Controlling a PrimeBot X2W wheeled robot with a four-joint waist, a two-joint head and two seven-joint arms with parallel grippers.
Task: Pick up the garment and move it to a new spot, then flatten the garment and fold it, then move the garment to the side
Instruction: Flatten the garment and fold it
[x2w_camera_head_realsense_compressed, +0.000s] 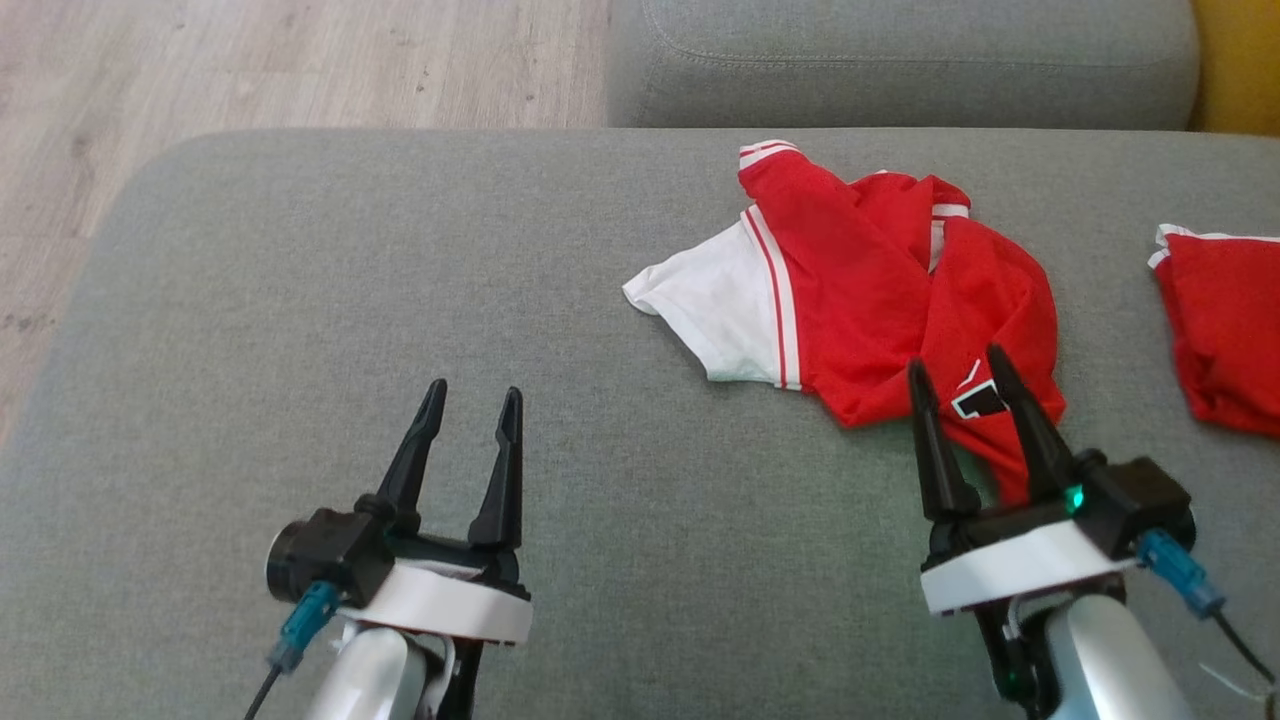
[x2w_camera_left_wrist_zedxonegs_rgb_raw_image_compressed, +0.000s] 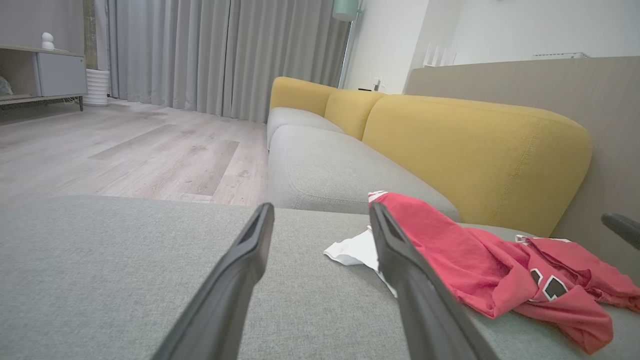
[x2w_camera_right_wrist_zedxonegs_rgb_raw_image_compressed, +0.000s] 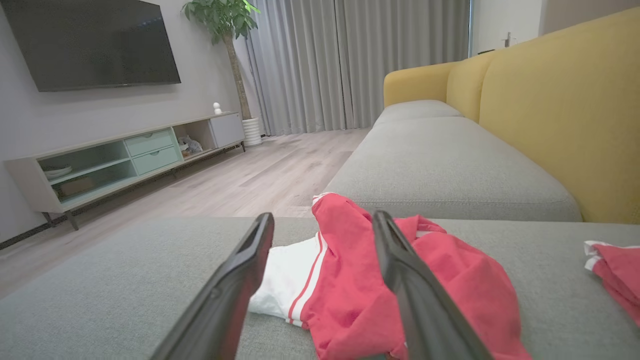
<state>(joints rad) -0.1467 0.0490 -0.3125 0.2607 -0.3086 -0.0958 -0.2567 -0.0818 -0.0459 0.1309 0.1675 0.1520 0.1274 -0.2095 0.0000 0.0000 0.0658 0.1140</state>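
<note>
A crumpled red garment (x2w_camera_head_realsense_compressed: 880, 290) with a white sleeve and red-white trim lies on the grey sofa seat (x2w_camera_head_realsense_compressed: 400, 300), right of centre. My right gripper (x2w_camera_head_realsense_compressed: 958, 370) stands open at its near edge, fingers apart over the hem by the black-and-white patch, holding nothing. In the right wrist view the garment (x2w_camera_right_wrist_zedxonegs_rgb_raw_image_compressed: 350, 280) lies between and past the open right gripper (x2w_camera_right_wrist_zedxonegs_rgb_raw_image_compressed: 322, 220). My left gripper (x2w_camera_head_realsense_compressed: 475, 395) is open over bare cushion well to the left. Its wrist view has the garment (x2w_camera_left_wrist_zedxonegs_rgb_raw_image_compressed: 475, 260) to the right of the open fingers (x2w_camera_left_wrist_zedxonegs_rgb_raw_image_compressed: 255, 250).
A second red cloth with white trim (x2w_camera_head_realsense_compressed: 1225, 320) lies at the seat's right edge. Another grey cushion (x2w_camera_head_realsense_compressed: 900, 60) adjoins at the back, with a yellow backrest (x2w_camera_left_wrist_zedxonegs_rgb_raw_image_compressed: 475, 150) to the right. Wooden floor (x2w_camera_head_realsense_compressed: 250, 60) lies beyond the seat's left and far edges.
</note>
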